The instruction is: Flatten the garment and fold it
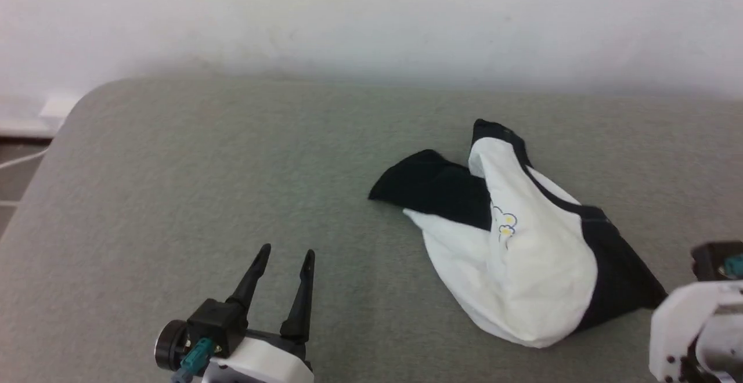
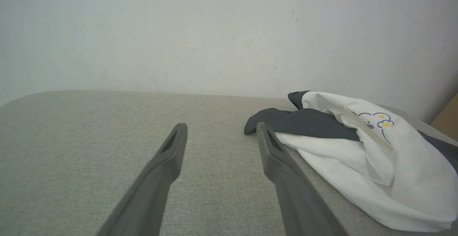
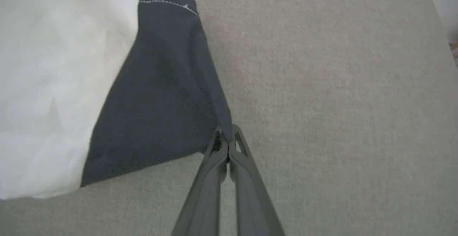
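Note:
The garment (image 1: 522, 255) lies crumpled in a heap on the right half of the grey padded table (image 1: 232, 156), white body on top and black sleeves poking out at its far left and near right. My right gripper (image 3: 227, 136) is shut, its tips pinching the near corner of the black sleeve (image 3: 161, 96) a little above the table surface. In the head view that arm's pale wrist (image 1: 691, 325) sits by the sleeve's tip. My left gripper (image 1: 288, 252) stands open near the front edge, left of the garment (image 2: 375, 164), with nothing between its fingers (image 2: 282, 164).
A pale wall (image 1: 371, 17) runs behind the table. The table's rounded far-left corner (image 1: 87, 96) drops to a floor with a white cable (image 1: 20, 159). Bare grey surface spreads left of the heap.

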### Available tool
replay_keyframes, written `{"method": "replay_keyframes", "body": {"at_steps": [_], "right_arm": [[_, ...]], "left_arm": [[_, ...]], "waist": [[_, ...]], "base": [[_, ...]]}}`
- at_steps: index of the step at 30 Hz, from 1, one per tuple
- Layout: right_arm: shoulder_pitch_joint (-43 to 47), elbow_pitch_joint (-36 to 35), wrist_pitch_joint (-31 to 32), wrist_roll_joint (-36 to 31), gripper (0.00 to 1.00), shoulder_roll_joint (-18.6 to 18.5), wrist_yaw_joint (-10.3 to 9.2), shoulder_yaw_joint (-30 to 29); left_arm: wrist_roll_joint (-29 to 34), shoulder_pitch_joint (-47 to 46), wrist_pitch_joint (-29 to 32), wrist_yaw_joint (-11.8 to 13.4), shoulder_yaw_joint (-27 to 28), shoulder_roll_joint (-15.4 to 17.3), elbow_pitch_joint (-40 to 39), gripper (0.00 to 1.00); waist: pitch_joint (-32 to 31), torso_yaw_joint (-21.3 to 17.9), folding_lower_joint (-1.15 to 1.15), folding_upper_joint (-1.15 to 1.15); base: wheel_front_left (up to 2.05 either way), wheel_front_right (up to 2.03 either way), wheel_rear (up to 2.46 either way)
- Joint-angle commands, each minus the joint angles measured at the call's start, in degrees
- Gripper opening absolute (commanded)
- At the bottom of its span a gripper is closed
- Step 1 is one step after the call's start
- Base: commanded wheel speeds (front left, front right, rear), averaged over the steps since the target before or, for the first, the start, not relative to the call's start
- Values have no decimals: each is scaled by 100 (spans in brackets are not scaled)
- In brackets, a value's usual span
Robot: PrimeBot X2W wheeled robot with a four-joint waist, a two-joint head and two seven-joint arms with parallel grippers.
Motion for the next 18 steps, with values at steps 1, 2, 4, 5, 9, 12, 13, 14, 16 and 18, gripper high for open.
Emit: {"method": "replay_keyframes", "body": {"at_steps": [1, 2, 4, 5, 9, 12, 13, 14, 16, 18], "right_arm": [[133, -98, 39, -27, 0, 79, -11, -77], [237, -156, 72, -38, 0, 150, -11, -182], [423, -191, 138, -151, 0, 206, -11, -280], [480, -166, 155, -209, 0, 239, -11, -322], [444, 0, -52, -479, 100, 381, -11, -321], [160, -55, -704, -509, 100, 494, -11, -243], [55, -99, -940, -480, 100, 533, -11, -261], [-29, -155, -1158, -468, 100, 561, -11, -246], [-173, -300, -1592, -431, 100, 602, -11, -182], [-284, -424, -1966, -353, 100, 637, -11, -159]], "left_arm": [[48, -15, -27, -35, 34, -43, 5, 100], [61, -28, -27, -56, 46, -58, 4, 100], [95, -65, -27, -103, 57, -78, 21, 100], [105, -87, -27, -129, 62, -86, 35, 100], [135, -207, -27, -268, 1, -79, 231, 100], [46, -420, -14, -386, -125, -59, 487, 100], [-17, -522, 47, -416, -161, -55, 569, 100], [-95, -652, 154, -446, -205, -50, 640, 100], [-243, -994, 447, -496, -322, 10, 754, 100], [-410, -1413, 840, -529, -496, 126, 859, 100]], "waist": [[-202, -520, 1, 0], [-191, -577, 1, 0], [-162, -680, 1, 0], [-142, -733, 1, 0], [-67, -940, 1, 0], [-16, -1122, 1, 0], [6, -1192, 1, 0], [39, -1253, 1, 0], [112, -1377, 1, 0], [208, -1504, 1, 0]], "base": [[0, 0, 0], [0, 0, 0], [0, 0, 0], [0, 0, 0], [0, 0, 0], [0, 0, 0], [0, 0, 0], [0, 0, 0], [0, 0, 0], [0, 0, 0]]}}
